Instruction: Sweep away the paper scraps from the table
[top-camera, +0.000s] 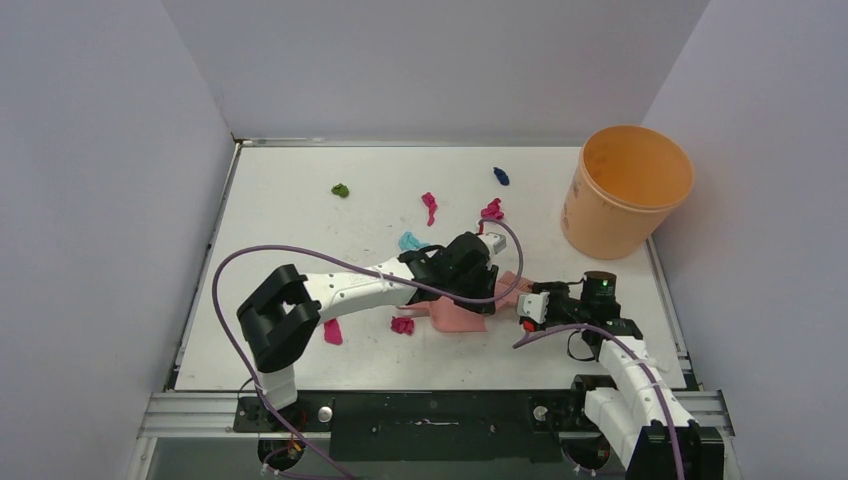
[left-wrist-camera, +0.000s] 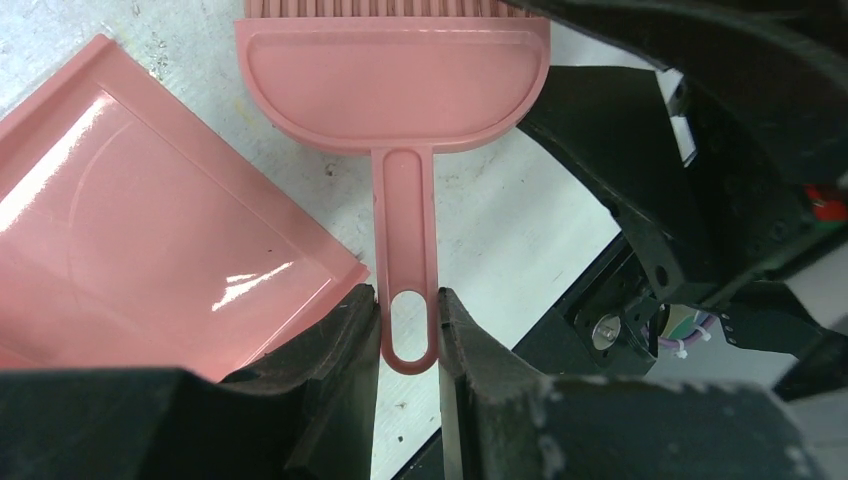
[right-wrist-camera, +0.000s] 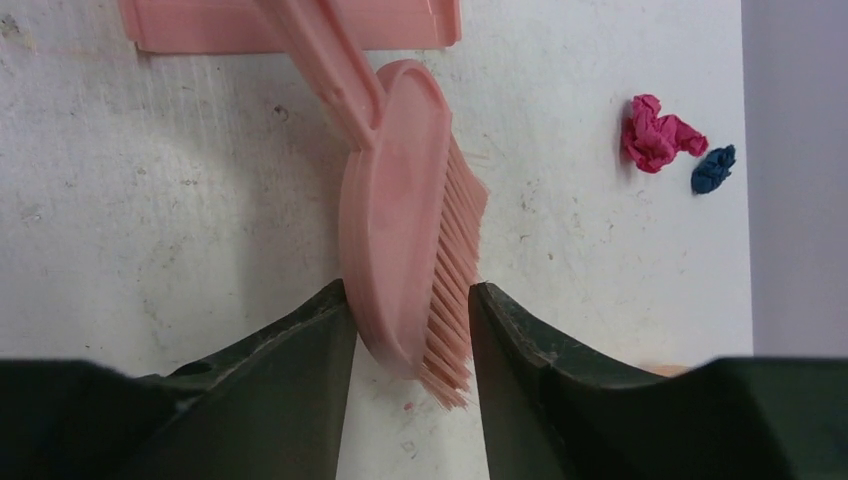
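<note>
Your left fingers (left-wrist-camera: 345, 350) clench the brush (left-wrist-camera: 395, 90) handle, right fingers (right-wrist-camera: 300, 350) pinch its head; free the handle, then sweep paper scraps (right-wrist-camera: 655, 135) toward the dustpan (left-wrist-camera: 150, 250).

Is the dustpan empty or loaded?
Empty where visible: the dustpan shows bare glossy pink in the left wrist view; its near part is hidden.
</note>
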